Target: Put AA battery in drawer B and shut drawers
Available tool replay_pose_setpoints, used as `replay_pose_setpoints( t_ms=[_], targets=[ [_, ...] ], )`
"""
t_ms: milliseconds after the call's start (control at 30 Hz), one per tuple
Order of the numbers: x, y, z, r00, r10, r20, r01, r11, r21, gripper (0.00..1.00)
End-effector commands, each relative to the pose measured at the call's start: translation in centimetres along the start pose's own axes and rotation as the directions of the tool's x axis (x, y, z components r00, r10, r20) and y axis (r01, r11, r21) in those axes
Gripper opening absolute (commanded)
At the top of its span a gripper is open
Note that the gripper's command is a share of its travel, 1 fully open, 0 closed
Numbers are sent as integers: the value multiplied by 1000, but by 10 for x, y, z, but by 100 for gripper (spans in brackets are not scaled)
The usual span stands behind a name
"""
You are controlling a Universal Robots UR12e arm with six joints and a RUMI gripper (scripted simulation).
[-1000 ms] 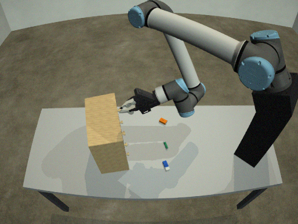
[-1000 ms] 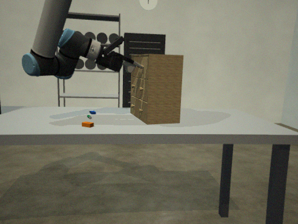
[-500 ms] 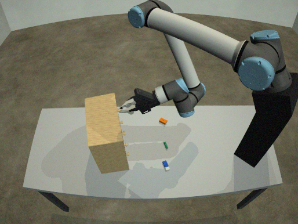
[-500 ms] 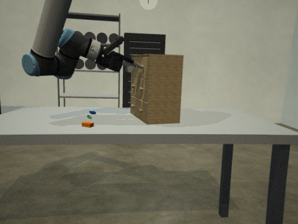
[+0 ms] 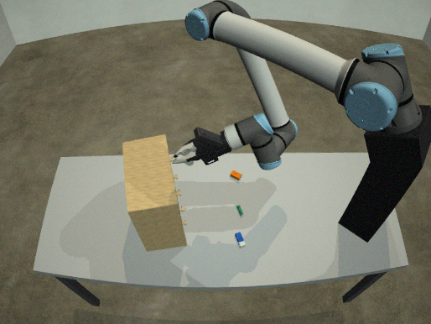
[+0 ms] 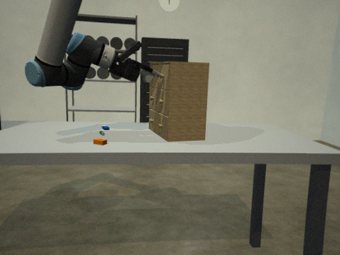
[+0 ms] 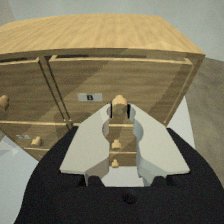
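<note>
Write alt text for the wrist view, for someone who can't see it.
The hand's two pale fingers close on the round wooden knob of the drawer labelled B, at the top of a wooden chest. The drawer looks shut; more knobs show below and to the left.

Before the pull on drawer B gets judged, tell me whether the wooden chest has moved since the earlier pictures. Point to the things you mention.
No: the wooden chest (image 5: 147, 172) (image 6: 188, 99) shows no visible shift against the table (image 5: 314, 189) (image 6: 231, 145) in the top or exterior view.
</note>
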State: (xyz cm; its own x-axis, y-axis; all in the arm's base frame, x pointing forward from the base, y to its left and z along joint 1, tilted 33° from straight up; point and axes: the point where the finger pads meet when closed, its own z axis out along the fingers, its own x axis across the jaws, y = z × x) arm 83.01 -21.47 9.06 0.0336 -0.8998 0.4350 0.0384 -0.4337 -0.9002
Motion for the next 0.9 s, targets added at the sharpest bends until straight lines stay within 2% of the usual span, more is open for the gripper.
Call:
replay_pose_setpoints(
  t_ms=[0,867],
  targets=[
    [1,0,-2,1000,-2,-2,2,1000,1,7],
    [0,5,-12,1000,1,-1,-1,1000,-2,7]
  ],
)
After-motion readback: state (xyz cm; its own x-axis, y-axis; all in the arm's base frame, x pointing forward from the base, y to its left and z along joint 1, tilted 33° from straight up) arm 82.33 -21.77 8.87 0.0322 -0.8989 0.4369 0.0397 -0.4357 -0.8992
